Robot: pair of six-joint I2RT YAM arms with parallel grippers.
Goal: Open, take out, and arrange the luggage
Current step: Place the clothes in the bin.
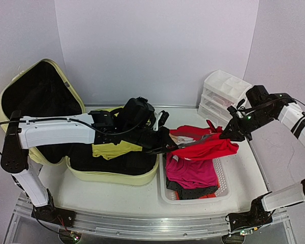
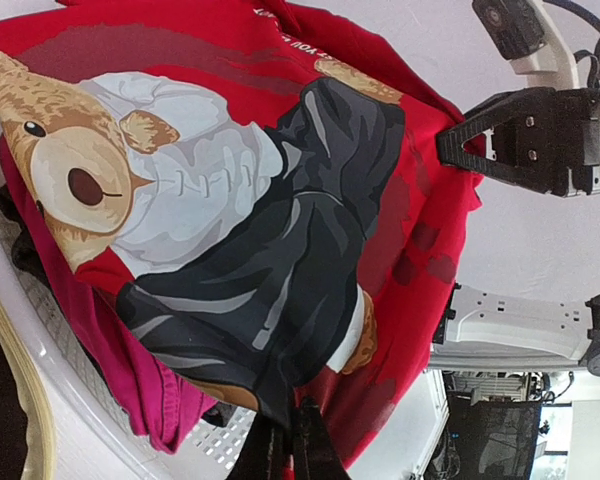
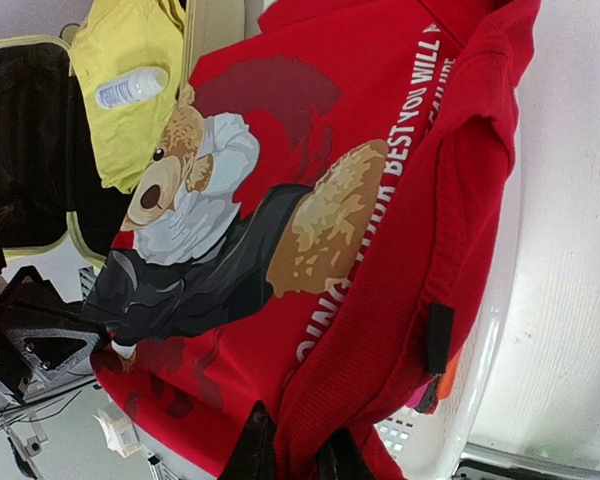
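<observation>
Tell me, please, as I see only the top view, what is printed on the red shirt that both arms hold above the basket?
Observer: The red shirt shows a teddy bear in a grey top and black trousers, beside white lettering.
Operator: Thanks. Is anything lying on the yellow garment in the suitcase?
Observer: Yes, a small clear bottle lies on it.
Operator: And how are the grips?
Observer: Up close, the left gripper and the right gripper each pinch a shirt edge, closed on the fabric.
</observation>
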